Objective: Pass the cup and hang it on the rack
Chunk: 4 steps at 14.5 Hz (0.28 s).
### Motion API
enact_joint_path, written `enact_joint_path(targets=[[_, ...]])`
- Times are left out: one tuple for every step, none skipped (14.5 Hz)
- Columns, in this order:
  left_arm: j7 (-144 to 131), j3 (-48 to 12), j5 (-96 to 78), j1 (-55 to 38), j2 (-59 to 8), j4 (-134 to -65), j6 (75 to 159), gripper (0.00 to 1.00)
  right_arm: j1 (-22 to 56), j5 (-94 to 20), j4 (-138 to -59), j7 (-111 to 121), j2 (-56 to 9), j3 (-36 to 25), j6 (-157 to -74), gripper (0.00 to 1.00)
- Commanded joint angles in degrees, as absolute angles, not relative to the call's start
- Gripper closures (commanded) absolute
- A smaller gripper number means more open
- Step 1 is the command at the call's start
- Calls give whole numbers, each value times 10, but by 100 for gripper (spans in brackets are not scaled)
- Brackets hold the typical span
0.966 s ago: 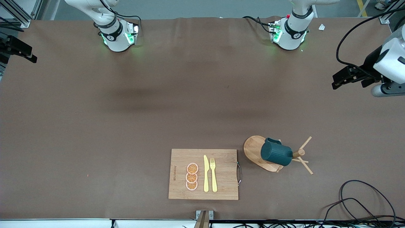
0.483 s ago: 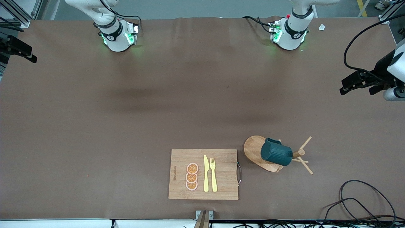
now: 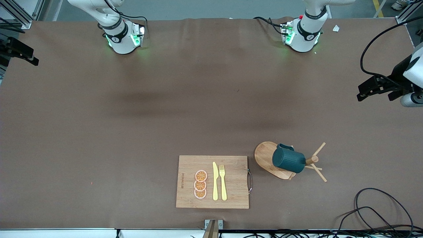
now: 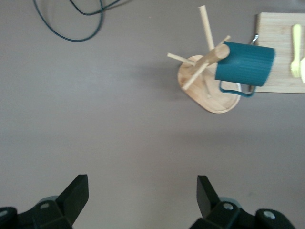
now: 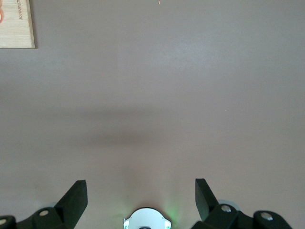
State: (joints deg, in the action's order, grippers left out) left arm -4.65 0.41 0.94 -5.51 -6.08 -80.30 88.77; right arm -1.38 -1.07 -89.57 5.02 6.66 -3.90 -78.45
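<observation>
I read the front view from its lower edge upward. Nearest the front camera, at lower centre of the frame, lies a cutting board (image 3: pixel 212 181) on the brown worktop (image 3: pixel 132 132). On it I count 3 orange slices (image 3: pixel 200 184) in a column, with 1 yellow knife (image 3: pixel 215 181) and 1 yellow fork (image 3: pixel 223 182) side by side next to them. A metal handle (image 3: pixel 249 180) sits on the board's edge toward the left arm's end of the worktop. A loop of black cable (image 3: pixel 383 208) lies at the lower right of the frame.

Just beside the board, toward the left arm's end and slightly farther from the front camera, stands the rack (image 3: pixel 269 158) on its oval base. The cup (image 3: pixel 288 160) hangs on 1 of its pegs, tilted, touching the post, its loop handle over the base. In the left wrist view the cup (image 4: pixel 244 64) and rack (image 4: pixel 208 81) appear at upper right of the frame, with the handle against the base.

Farther up, at the right edge of the front frame, the left gripper (image 3: pixel 375 88) hangs over bare worktop, well apart from the rack. Its own wrist view shows the left gripper (image 4: pixel 143 198) spread wide and holding nothing.

The right gripper (image 5: pixel 141 196) is likewise wide and holds nothing, over bare worktop; that arm waits, and in the front view I see only its dark tip at the upper left edge of the frame.
</observation>
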Motion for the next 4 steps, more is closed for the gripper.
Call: enact_joint_path(targets=[[-35,3,34,-57,-45,-816,896,0,-25,-10,-903,58,77,-32,-782,0],[-35,4,33,-58,-47,-812,894,0,-25,-10,-903,58,77,-32,-782,0],[-35,4,34,-58,-48,-803,893,0,-25,-10,-903,58,77,-32,-782,0],[-35,3,33,-58,-48,-802,893,0,-25,-10,-903,58,77,-32,-782,0]])
